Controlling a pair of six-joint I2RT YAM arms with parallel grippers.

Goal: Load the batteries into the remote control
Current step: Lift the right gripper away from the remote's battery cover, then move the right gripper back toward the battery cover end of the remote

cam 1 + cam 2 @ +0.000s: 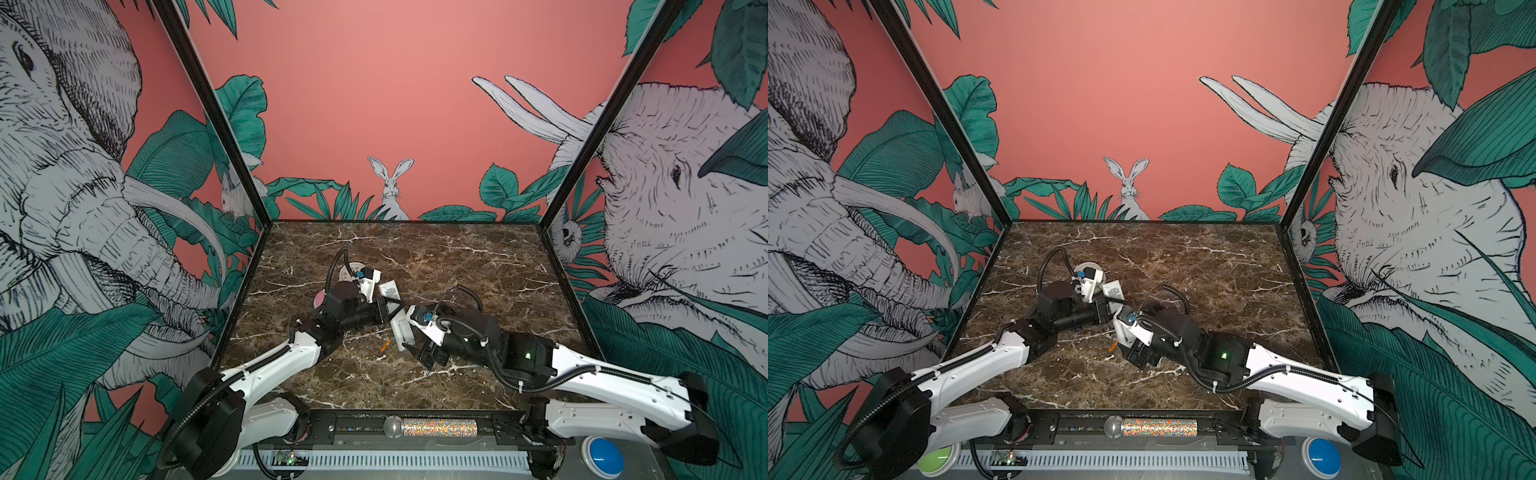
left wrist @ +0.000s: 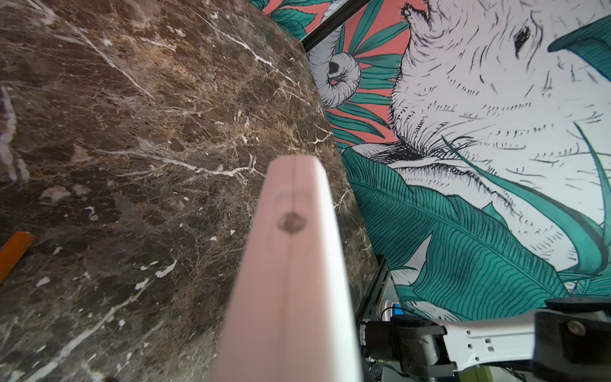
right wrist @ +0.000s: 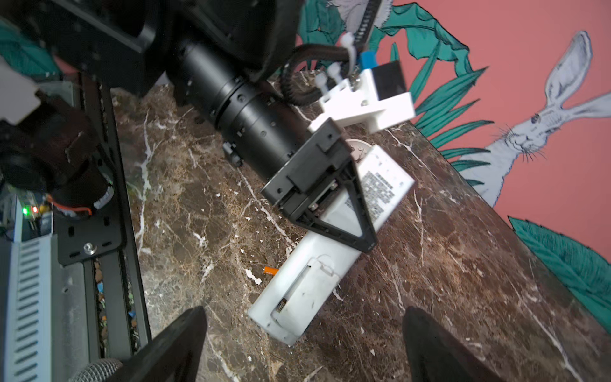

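Marble worktop (image 1: 457, 266): left end effector (image 3: 344, 211) clamps the white remote control (image 3: 307, 291); right end effector (image 3: 304, 312) gapes wide, empty; orange battery (image 3: 271, 270) just beside the remote

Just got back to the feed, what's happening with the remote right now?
The left pincer is shut on the remote control, holding it back-side up. The right pincer hangs open near its battery-compartment end, gripping nothing. One orange battery lies on the marble table beside the remote, not yet loaded. No second battery is visible.
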